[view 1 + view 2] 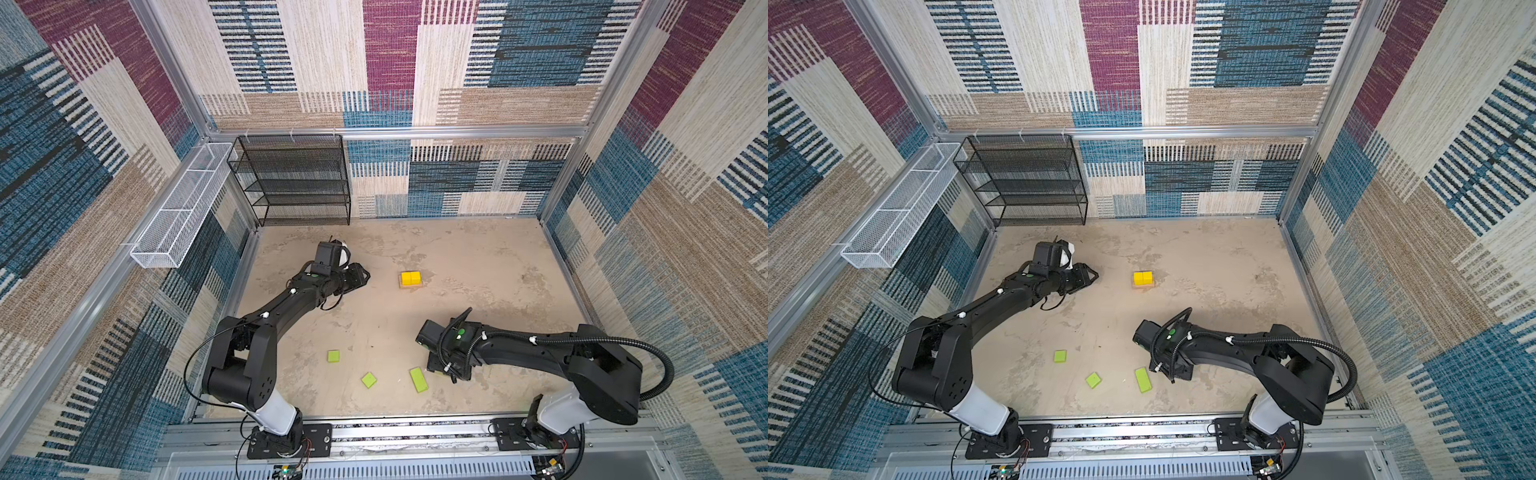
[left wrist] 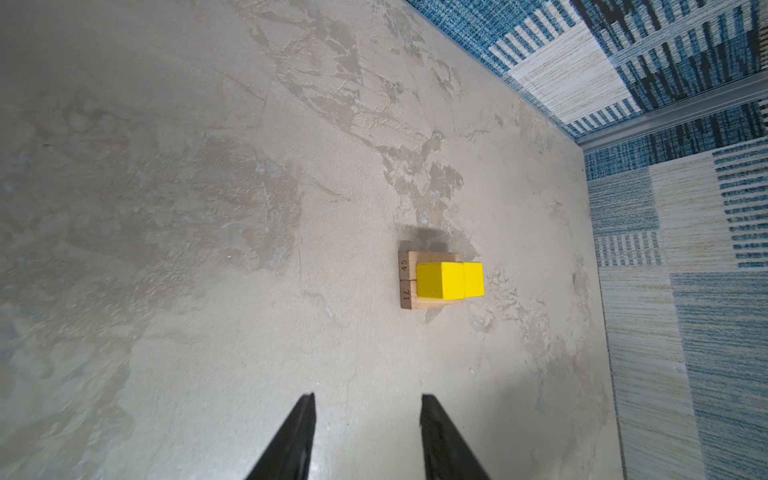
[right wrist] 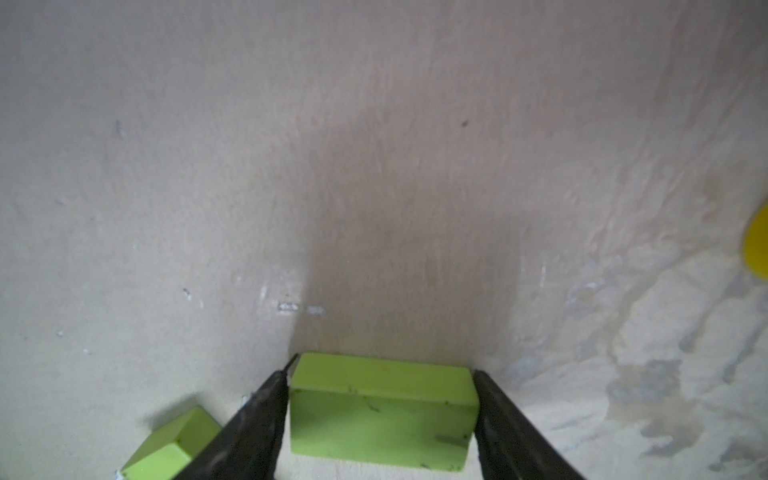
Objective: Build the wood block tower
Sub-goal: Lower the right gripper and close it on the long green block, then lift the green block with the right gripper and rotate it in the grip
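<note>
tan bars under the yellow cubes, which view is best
Left wrist view: tan bars lie side by side, ends numbered. Both top views show only a sliver under the yellow cubes; right wrist, nothing.

Two bright yellow cubes (image 1: 410, 278) top plain tan bars (image 2: 406, 266) stamped with dark numbers, and the flat pieces (image 1: 419, 379) are lime green. The tabletop (image 1: 478, 270) is mottled beige with greyish patches, and the walls (image 1: 390, 62) are a patchwork of blue, maroon, tan and cream woven stripes. The mesh shelf (image 1: 295, 178) is black, the mesh basket (image 1: 178, 216) white, and the arms (image 1: 291, 307) black with white bases.
</note>
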Motion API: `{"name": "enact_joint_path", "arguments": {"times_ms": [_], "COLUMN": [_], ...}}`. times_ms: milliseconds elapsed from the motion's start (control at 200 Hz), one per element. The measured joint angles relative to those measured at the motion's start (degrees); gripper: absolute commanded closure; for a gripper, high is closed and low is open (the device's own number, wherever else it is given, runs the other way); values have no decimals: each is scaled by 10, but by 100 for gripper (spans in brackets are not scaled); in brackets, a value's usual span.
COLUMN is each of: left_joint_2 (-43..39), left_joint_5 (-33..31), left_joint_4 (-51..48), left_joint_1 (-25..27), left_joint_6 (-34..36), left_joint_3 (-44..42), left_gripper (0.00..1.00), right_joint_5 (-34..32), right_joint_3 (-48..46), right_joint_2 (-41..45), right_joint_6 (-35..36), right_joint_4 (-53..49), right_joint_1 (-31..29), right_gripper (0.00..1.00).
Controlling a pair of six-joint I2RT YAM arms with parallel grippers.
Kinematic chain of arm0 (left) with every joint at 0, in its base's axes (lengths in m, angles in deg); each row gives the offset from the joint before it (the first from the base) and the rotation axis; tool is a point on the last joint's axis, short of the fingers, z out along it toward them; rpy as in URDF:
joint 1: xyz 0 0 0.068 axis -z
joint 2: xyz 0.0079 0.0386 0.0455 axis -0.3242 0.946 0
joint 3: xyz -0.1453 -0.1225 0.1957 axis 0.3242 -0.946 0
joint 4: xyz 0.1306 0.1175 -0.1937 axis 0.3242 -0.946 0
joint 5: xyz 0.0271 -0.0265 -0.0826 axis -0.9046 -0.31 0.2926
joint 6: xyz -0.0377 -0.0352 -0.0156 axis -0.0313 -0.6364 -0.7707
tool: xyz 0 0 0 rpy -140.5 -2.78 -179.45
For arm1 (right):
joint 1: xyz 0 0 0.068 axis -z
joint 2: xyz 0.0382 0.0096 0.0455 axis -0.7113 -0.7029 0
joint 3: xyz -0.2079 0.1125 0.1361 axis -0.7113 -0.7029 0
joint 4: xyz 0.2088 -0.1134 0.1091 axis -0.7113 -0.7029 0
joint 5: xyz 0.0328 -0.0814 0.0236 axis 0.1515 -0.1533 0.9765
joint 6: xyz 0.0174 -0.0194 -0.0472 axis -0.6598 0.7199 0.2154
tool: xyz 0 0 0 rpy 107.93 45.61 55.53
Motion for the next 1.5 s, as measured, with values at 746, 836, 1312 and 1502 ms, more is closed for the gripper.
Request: {"name": "enact_joint_path", "arguments": {"times_ms": [746, 836, 1312, 1502], "left_joint_2": [0, -2, -12, -13], "left_joint_5": [0, 0, -13, -15], "left_joint_4": [0, 0, -10, -14], "left_joint_1": [-4, -4, -12, -16], "left_joint_6": [0, 0, 3, 3], "left_joint_3": [-2, -3, -9, -10], "left_gripper": [55, 55, 55, 55], "right_joint_5": [-6, -6, -13, -26], "right_joint_3": [49, 59, 138, 172], "right_joint_2": [-35, -44, -115, -141], "right_joint_6": [129, 155, 282, 315], "right_joint_4": [-10, -6, 23, 37], "right_joint_1": [54, 68, 132, 146], "right_gripper": [40, 39, 34, 32]}}
